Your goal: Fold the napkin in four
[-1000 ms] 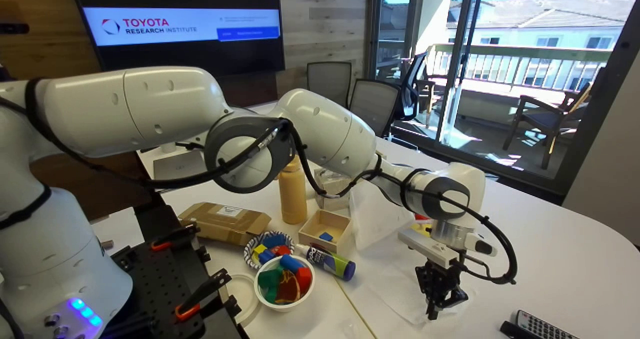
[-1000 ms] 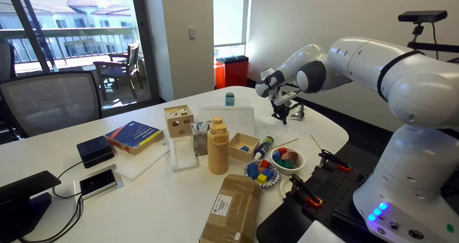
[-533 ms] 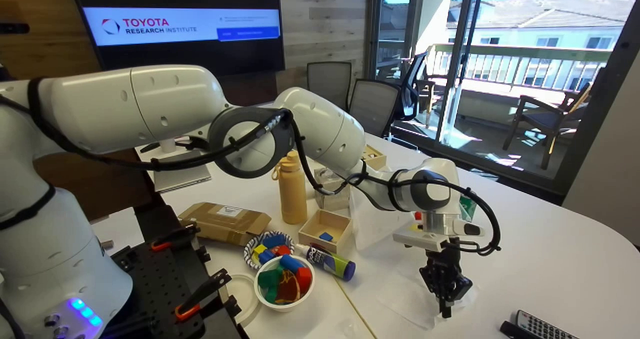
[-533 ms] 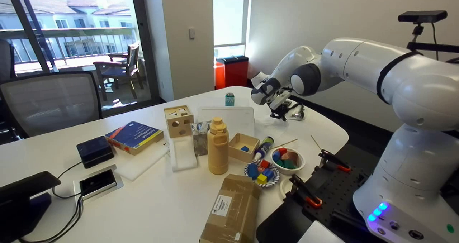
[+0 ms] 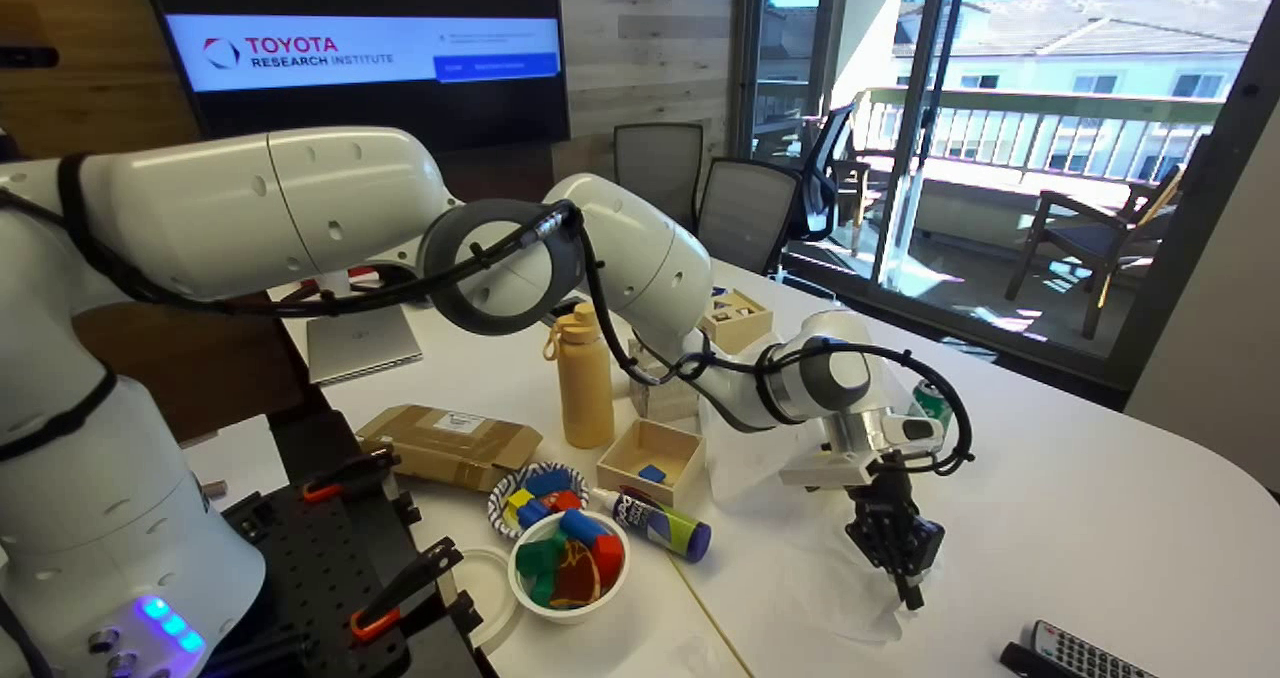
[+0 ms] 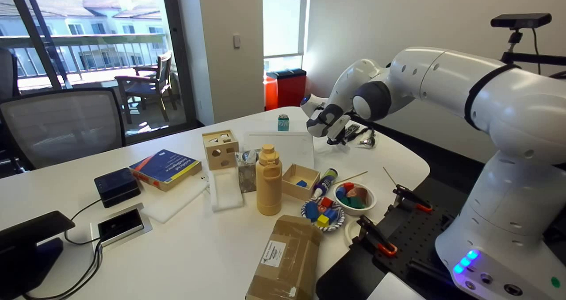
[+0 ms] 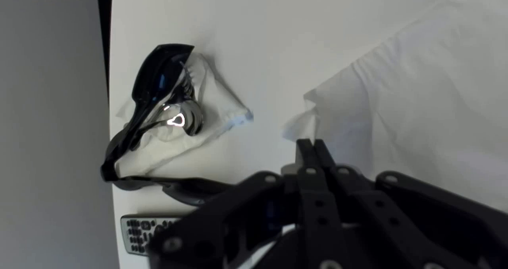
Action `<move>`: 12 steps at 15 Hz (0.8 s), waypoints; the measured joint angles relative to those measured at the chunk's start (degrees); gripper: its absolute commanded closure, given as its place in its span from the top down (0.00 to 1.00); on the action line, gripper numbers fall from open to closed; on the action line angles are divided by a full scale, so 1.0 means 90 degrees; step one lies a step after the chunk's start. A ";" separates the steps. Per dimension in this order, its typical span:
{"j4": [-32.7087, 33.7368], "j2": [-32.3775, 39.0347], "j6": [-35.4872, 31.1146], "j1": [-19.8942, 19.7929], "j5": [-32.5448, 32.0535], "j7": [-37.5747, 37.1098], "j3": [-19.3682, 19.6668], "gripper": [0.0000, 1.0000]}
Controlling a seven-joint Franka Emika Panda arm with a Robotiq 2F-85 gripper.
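The white napkin point(image 7: 428, 102) lies mostly flat on the white table, creased, at the right of the wrist view. It shows faintly in an exterior view point(image 5: 835, 593), where it blends with the table. My gripper point(image 7: 315, 143) is at the napkin's left corner. Its fingers are shut on a small peaked fold of the napkin that rises into the gap between the fingertips. In an exterior view the gripper point(image 5: 908, 598) is just above the table, with the napkin's edge drawn up toward it. In an exterior view the arm partly covers the gripper point(image 6: 338, 140).
Black-handled metal utensils point(image 7: 158, 86) lie on a crumpled white piece left of the napkin. A remote point(image 7: 139, 234) is near them at the table edge. A glue bottle point(image 5: 660, 525), a bowl of blocks point(image 5: 570, 613), a wooden box point(image 5: 625, 458) and a green can point(image 5: 930, 400) stand around.
The gripper was open over the napkin about two seconds ago. It shut on the napkin's corner, then rose slightly and moved away from the base, pulling that corner along.
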State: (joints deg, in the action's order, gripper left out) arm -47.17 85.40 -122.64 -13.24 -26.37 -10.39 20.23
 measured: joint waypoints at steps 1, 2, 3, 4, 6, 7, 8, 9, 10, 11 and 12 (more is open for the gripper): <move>-0.0066 0.0001 -0.0128 0.0059 -0.0108 -0.0152 0.0093 0.00; -0.0112 0.0002 -0.0203 0.0096 -0.0187 -0.0267 0.0159 0.00; -0.0133 0.0003 -0.0224 0.0109 -0.0196 -0.0291 0.0189 0.00; -0.0133 -0.0007 -0.0177 0.0076 -0.0125 -0.0179 0.0125 0.01; -0.0132 -0.0103 -0.0068 -0.0076 0.0091 0.0389 -0.0171 0.01; -0.0131 -0.0154 -0.0049 -0.0127 0.0115 0.0516 -0.0242 0.01; -0.0131 -0.0187 -0.0040 -0.0155 0.0117 0.0546 -0.0276 0.01; -0.0131 -0.0201 -0.0037 -0.0165 0.0121 0.0578 -0.0287 0.01; -0.0132 -0.0201 -0.0036 -0.0167 0.0126 0.0604 -0.0291 0.01; -0.0133 -0.0201 -0.0035 -0.0167 0.0126 0.0606 -0.0296 0.00; -0.0133 -0.0201 -0.0035 -0.0166 0.0126 0.0606 -0.0302 0.00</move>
State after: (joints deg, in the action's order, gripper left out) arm -48.37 83.59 -122.96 -14.73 -25.24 -4.93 17.52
